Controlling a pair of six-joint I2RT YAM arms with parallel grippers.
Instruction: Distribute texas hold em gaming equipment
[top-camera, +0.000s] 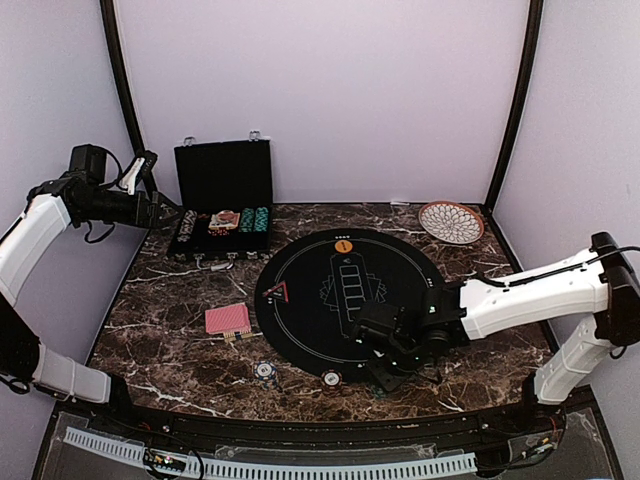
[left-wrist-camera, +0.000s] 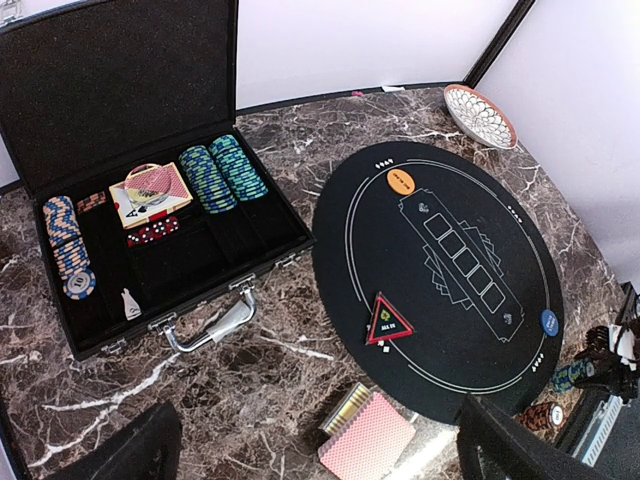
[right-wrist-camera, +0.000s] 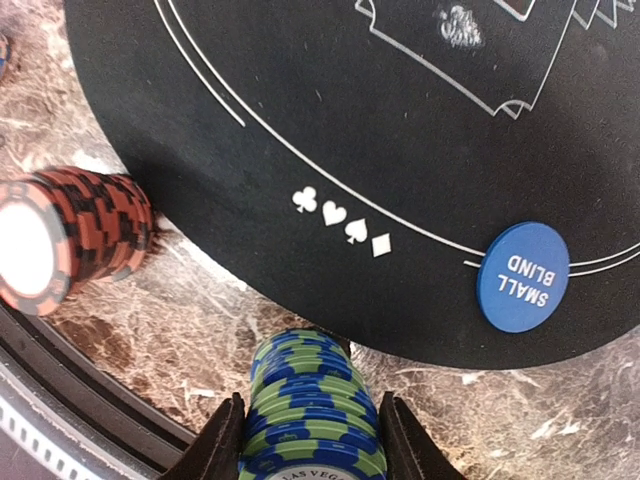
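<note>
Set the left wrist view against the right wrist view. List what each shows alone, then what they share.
Left wrist only: the open black case, red triangle, orange disc, red-backed cards on the table and wicker plate. Right wrist only: the right fingers against both sides of the blue-green chip stack, and the legible words SMALL BLIND on the blue disc. Both: the black mat, the blue disc, that stack, the orange-black chip stack and the marble table.

The left arm (top-camera: 32, 232) and right arm (top-camera: 540, 290) share smooth white shell links, rounded black joints and thin black cables (top-camera: 97, 236), while the left gripper (top-camera: 172, 213) and right gripper (top-camera: 383, 380) are matte black with broad wedge-shaped fingers (left-wrist-camera: 130, 450).
</note>
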